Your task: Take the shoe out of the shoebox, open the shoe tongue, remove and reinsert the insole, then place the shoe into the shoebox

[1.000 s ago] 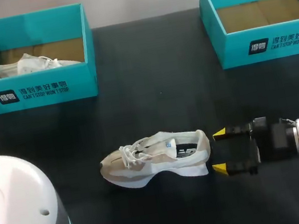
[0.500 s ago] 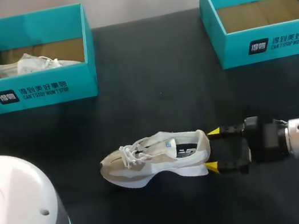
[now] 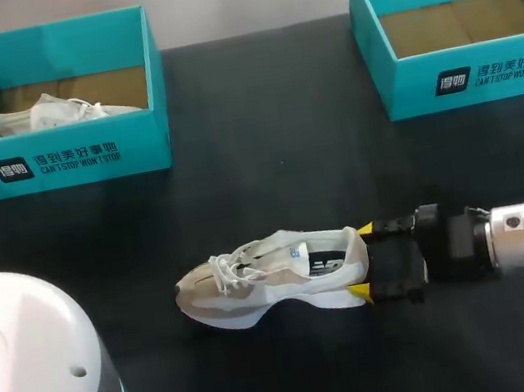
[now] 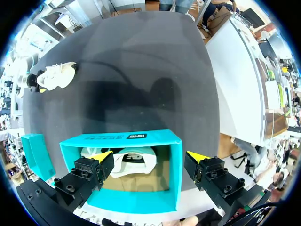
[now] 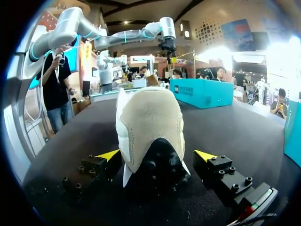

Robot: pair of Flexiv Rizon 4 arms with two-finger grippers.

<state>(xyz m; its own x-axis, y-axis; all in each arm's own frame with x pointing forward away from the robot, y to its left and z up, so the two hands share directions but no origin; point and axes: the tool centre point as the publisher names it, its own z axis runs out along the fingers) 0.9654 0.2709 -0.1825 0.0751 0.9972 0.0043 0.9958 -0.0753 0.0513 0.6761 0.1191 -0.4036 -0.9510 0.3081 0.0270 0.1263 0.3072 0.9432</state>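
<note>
Right hand [image 3: 363,260] has slid astride shoe [image 3: 257,283] heel — spread, contact unclear.

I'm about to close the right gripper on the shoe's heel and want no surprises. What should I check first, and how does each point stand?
1. Heel of the shoe between the right gripper's fingers: ok.
2. That gripper open, one finger on each side of the heel: ok.
3. Shoe clear of the left gripper, which is open above the left shoebox: ok.
4. Room in the right shoebox for the shoe: ok.
5. Whether the insole lies flat inside: cannot tell.
</note>
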